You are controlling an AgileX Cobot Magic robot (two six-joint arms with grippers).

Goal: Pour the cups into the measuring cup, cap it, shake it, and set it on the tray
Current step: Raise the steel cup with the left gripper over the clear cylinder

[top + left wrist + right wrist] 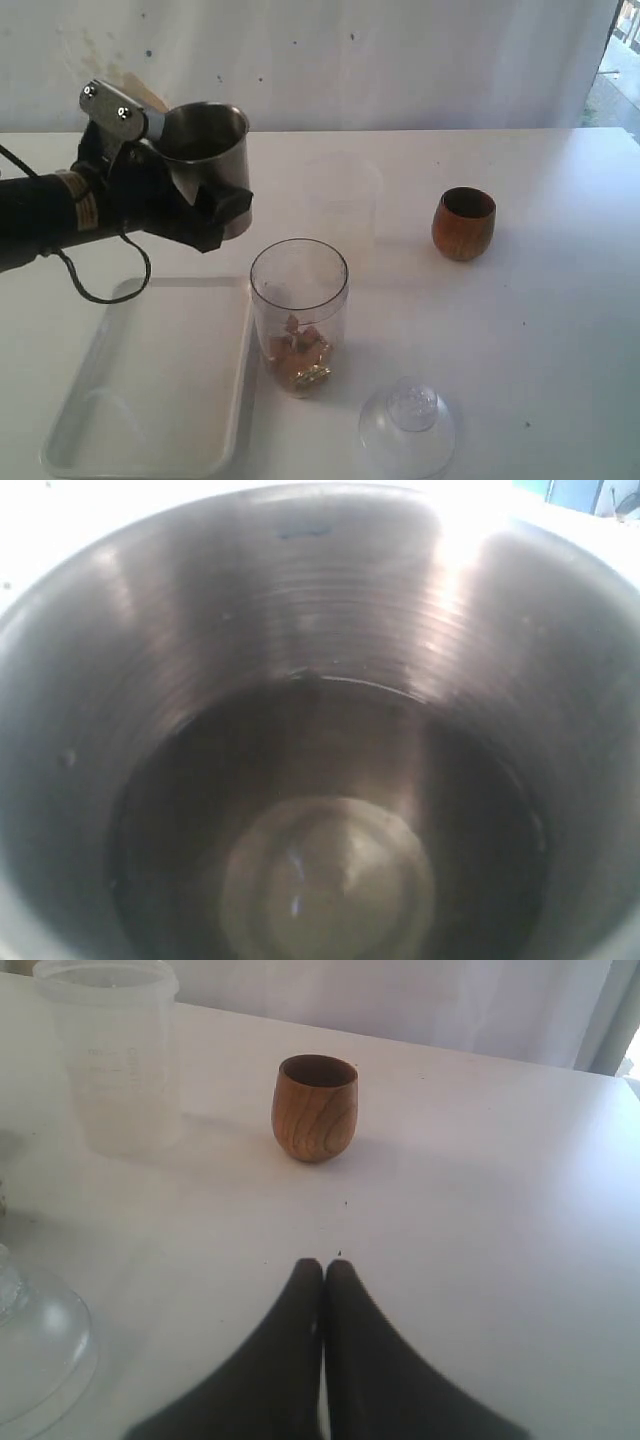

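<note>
A white surface [560, 330] is backed by a pale wall [400, 60]. The tray [150, 390] is laid at the near left. Above its far end the left gripper [185, 175], carried in level from the left, is clamped around the raised steel tumbler [210, 140]. The measuring cup [298, 315] is stood just right of the tray, the wooden cup [464, 223] far right. The right gripper [324, 1270] is pressed together, near the surface.

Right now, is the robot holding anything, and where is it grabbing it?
The left gripper holds the steel tumbler by its sides. The right gripper is shut, holding nothing.
</note>
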